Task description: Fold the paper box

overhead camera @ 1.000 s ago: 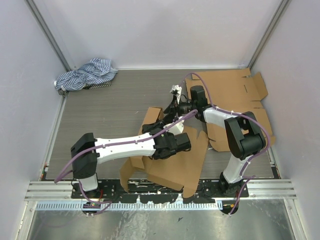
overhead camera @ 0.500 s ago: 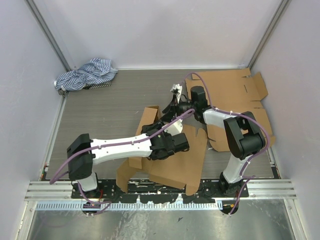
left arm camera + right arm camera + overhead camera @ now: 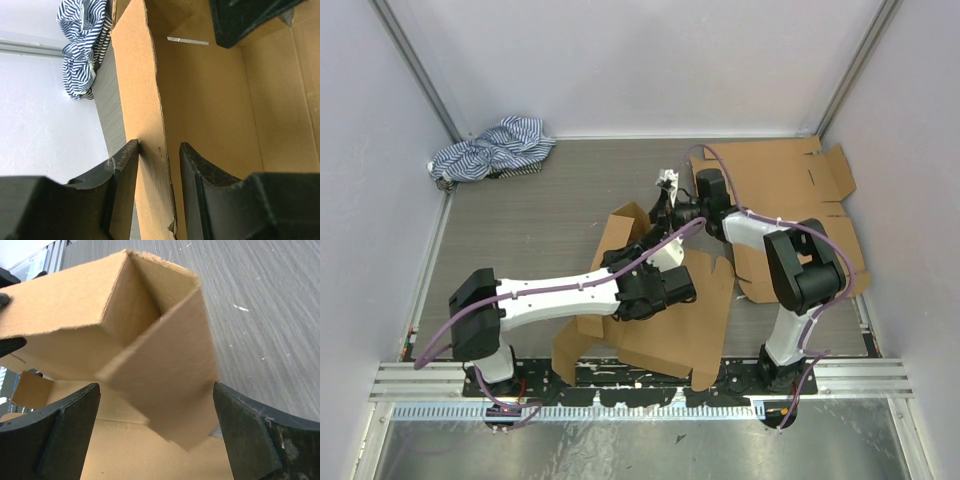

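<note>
Found the paper box (image 3: 700, 320) half-formed between the two arms, near the front middle of the table (image 3: 540, 220). Had the left gripper (image 3: 157, 150) about half open and pinched on one raised side wall. Had the right gripper (image 3: 155, 390) spread wide around the corner flap (image 3: 170, 370) at the box's far end, gripping nothing. Seemed smartest to hold that wall upright with the left and nudge the flap inward along its crease with the right, slowly, to avoid tearing. Looked open side up, long axis running roughly near-to-far across the table, a bit skewed.
</note>
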{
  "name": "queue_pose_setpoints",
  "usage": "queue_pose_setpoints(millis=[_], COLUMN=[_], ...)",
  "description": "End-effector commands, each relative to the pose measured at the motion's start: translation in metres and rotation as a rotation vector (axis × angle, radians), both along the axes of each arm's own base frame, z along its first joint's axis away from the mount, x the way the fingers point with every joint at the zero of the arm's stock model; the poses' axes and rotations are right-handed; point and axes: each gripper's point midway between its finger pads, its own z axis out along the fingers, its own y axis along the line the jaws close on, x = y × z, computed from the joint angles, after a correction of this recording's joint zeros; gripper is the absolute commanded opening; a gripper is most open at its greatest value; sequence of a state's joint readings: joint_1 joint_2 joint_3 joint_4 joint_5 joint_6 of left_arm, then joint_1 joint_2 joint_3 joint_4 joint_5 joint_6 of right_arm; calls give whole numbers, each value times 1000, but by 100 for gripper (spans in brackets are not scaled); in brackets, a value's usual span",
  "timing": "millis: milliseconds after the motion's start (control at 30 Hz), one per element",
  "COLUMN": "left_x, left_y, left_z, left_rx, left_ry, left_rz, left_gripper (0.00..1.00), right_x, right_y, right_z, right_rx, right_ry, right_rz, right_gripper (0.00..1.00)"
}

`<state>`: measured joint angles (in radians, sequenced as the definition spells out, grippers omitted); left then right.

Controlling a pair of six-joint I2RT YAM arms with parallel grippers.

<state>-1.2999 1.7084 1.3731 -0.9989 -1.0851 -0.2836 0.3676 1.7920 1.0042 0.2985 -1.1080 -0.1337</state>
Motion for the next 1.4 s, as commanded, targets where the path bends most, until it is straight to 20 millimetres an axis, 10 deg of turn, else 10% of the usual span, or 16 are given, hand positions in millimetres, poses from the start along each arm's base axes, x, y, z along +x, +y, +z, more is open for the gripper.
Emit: queue_pose_setpoints(millis=[0, 367, 933, 1367], left_x=[-6, -3, 10, 82], left_y=[-2, -3, 3, 13], left_z=[0, 0, 17, 40], left_rx=[-55, -37, -44, -97], left_ry=[31, 20, -57, -161], left_rz=[-16, -30, 47, 118], left_gripper=[44, 44, 37, 26], right_x=[11, 14, 62, 60], right_y=[9, 9, -11, -75], right_z=[18, 12, 1, 15], right_rx=[5, -25, -84, -69], right_ry=[-98, -75, 11, 42], right_rz=[81, 94, -364, -870], right_gripper=[100, 90, 3, 1])
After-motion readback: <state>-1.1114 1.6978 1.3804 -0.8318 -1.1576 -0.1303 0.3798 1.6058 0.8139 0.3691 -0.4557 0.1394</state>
